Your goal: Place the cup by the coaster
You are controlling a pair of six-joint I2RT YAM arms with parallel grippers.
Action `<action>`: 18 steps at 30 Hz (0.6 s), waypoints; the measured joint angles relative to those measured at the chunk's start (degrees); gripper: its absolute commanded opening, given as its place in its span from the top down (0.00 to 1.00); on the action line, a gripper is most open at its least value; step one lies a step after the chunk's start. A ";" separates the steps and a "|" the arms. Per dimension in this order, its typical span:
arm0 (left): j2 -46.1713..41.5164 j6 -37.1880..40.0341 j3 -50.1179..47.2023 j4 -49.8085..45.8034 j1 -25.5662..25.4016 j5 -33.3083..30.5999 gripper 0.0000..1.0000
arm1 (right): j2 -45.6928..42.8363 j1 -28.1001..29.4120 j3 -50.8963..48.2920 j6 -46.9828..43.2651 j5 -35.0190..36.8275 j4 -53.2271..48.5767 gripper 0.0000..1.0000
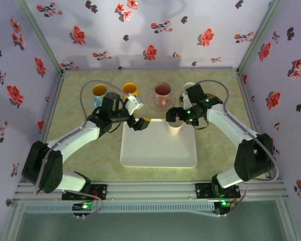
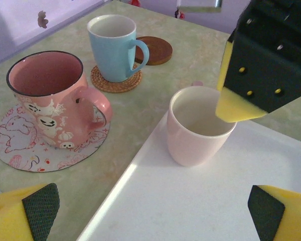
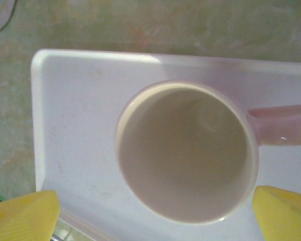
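A pale pink cup (image 1: 174, 129) stands upright and empty on the far right part of a white tray (image 1: 158, 150). My right gripper (image 1: 174, 118) hovers open just over it; from the right wrist the cup (image 3: 185, 150) lies between the yellow fingertips (image 3: 22, 216), its handle to the right. My left gripper (image 1: 142, 123) is open over the tray's far left edge, left of the cup (image 2: 198, 128), with nothing between its pads (image 2: 25, 213). A bare brown coaster (image 2: 153, 49) lies on the table to the right of the blue mug.
A pink ghost-print mug (image 2: 52, 98) sits on a patterned coaster, and a blue mug (image 2: 115, 47) on a woven one. Two yellow-lined cups (image 1: 99, 91) stand at the back left. Floral walls close in the table on three sides.
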 measured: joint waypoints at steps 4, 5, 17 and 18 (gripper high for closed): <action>0.02 0.00 0.00 0.00 -0.02 0.00 0.00 | -1.97 -0.26 0.00 -0.04 0.92 0.11 0.00; 0.02 0.00 0.00 -0.02 -0.04 0.00 0.00 | -2.03 -0.44 0.00 -0.04 1.07 0.17 0.00; 0.04 0.02 0.00 -0.04 -0.37 -0.02 0.00 | 5.79 -3.13 4.04 -0.66 1.64 3.10 0.00; 0.04 0.02 0.00 -0.07 -0.44 -0.02 0.00 | 6.71 -3.13 4.55 -0.72 1.62 3.56 0.00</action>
